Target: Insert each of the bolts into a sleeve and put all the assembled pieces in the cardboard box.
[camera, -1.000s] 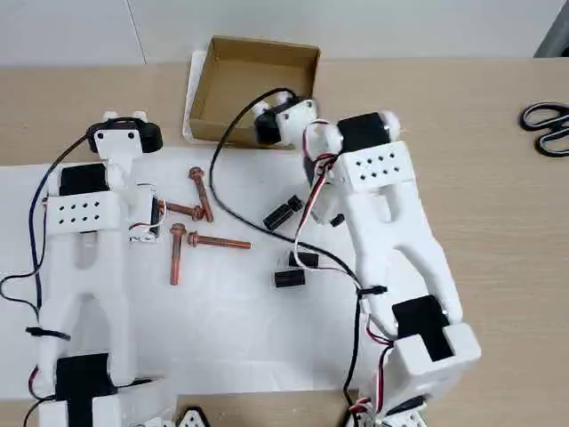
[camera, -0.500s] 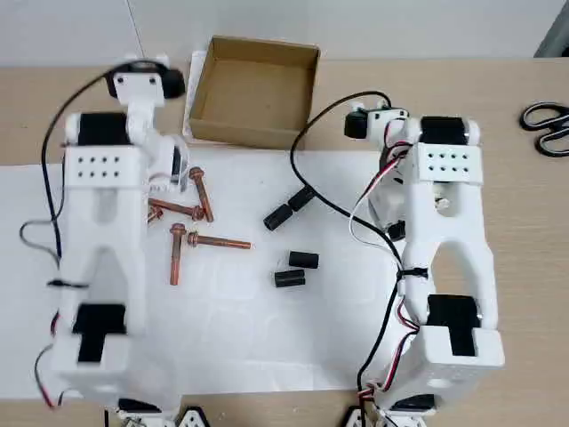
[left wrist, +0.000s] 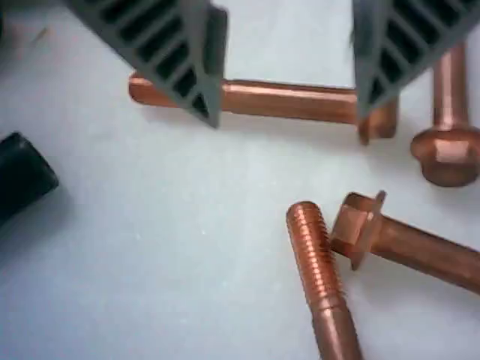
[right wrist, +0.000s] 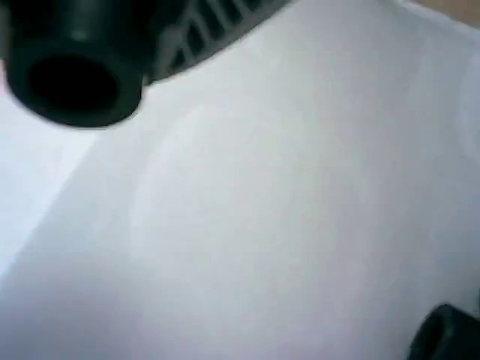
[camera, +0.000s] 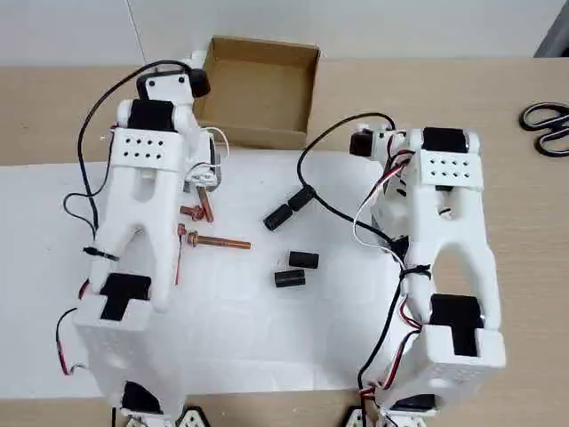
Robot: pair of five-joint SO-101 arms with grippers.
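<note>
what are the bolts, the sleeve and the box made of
bolts: metal, it seems, with a shiny copper-coloured finish, maybe plating; cut threads and glints.
sleeve: matte black, likely plastic or rubber; hard to say.
cardboard box: plain brown cardboard, dull, with folded walls.

Bolts [left wrist: 285, 100] shiny copper-coloured metal with ridged threads, sleeves [camera: 303, 260] matt black plastic, box [camera: 258, 89] matt brown cardboard, sheet [camera: 267, 329] smooth white paper, table [camera: 427, 89] pale wood-look, arms [camera: 147, 178] smooth white plastic.
</note>
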